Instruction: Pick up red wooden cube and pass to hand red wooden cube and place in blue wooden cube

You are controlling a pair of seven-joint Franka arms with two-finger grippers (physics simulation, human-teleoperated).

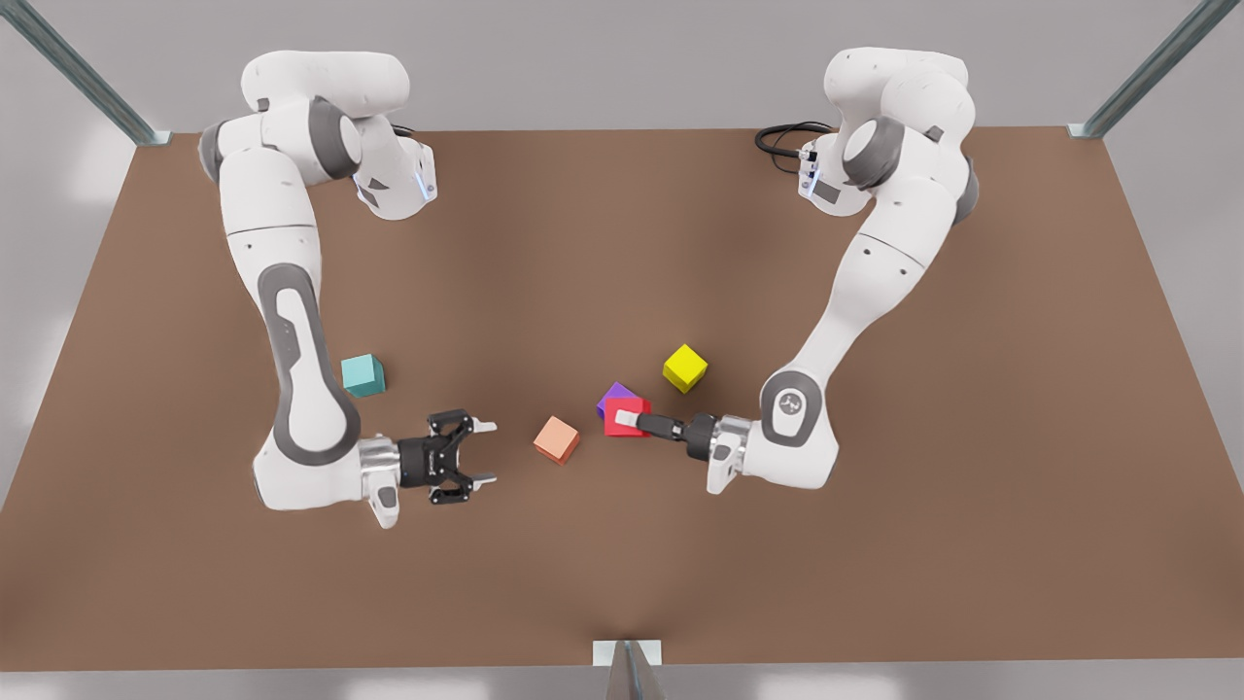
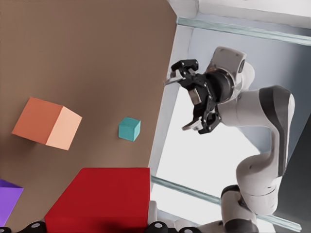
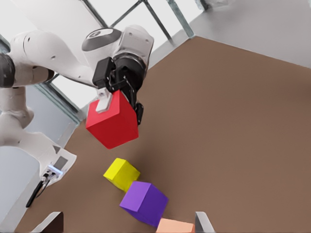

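Red cube lifted, ready for the handover

The left gripper [image 1: 630, 420] has its fingers clamped on the small red wooden cube [image 1: 622, 416] above the brown worktop [image 1: 875, 544]; the right gripper [image 1: 484, 451], fingers apart, waits facing it, nearer the teal-blue wooden cube [image 1: 362, 375].

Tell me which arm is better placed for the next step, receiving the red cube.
The right: its open, empty pincer faces the left pincer, which holds the small red wooden cube lifted above the brown table, and the teal wooden cube lies beside its arm.
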